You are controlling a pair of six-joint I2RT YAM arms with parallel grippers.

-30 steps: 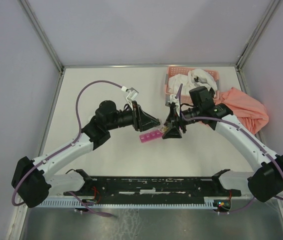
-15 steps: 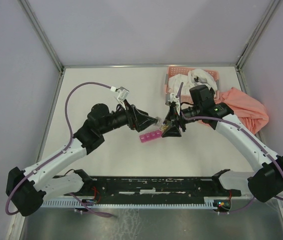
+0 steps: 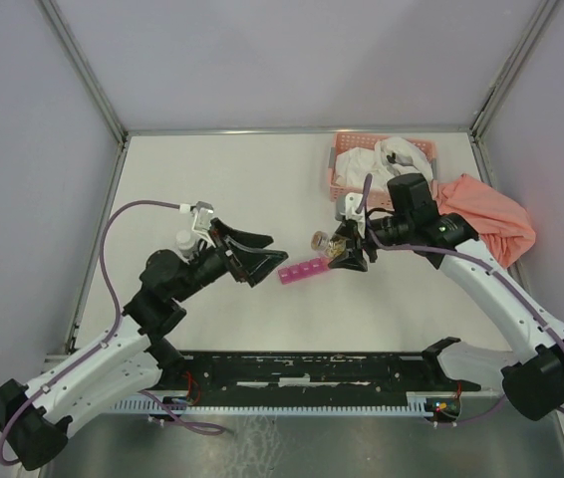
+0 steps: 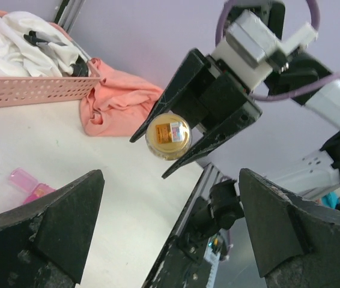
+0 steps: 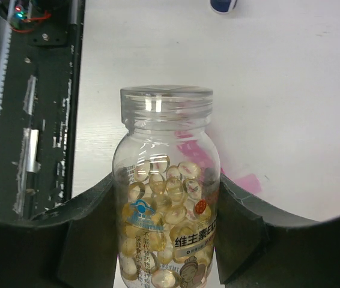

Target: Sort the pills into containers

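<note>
The right gripper (image 3: 336, 249) is clenched on a small clear plastic bottle (image 5: 167, 198). Its two black fingers (image 5: 89, 234) press the body from either side low down, so the neck and rim stand free of them. The bottle is packed with golden soft capsules (image 5: 165, 240), the pills to be sorted. It is tipped toward horizontal, with its top pointing away from the right wrist and toward the left arm. That pose suits either a reach for the top by the other gripper or a pour. A clear lid sits on the rim.

The slim magenta-pink plastic pill-organizer strip (image 3: 307, 270) lies on the white table (image 3: 212, 179), just below and beside the bottle's neck. In the right wrist view its pink shows under and through the plastic. The placement looks deliberate, since anything leaving the mouth would land on or near the row of compartments. The compartments are too small to show whether any capsule is in them, and sorting appears not yet begun.

The left gripper (image 3: 265, 259) hangs apart from the bottle, left of the strip, released wide with nothing between its jaws. It faces the bottle's top, which its own camera frames squarely.

The salmon-pink lattice basket (image 4: 20, 91) of white fabric and the crumpled orange cloth (image 3: 486, 214) sit behind the right arm, well away from the work.
</note>
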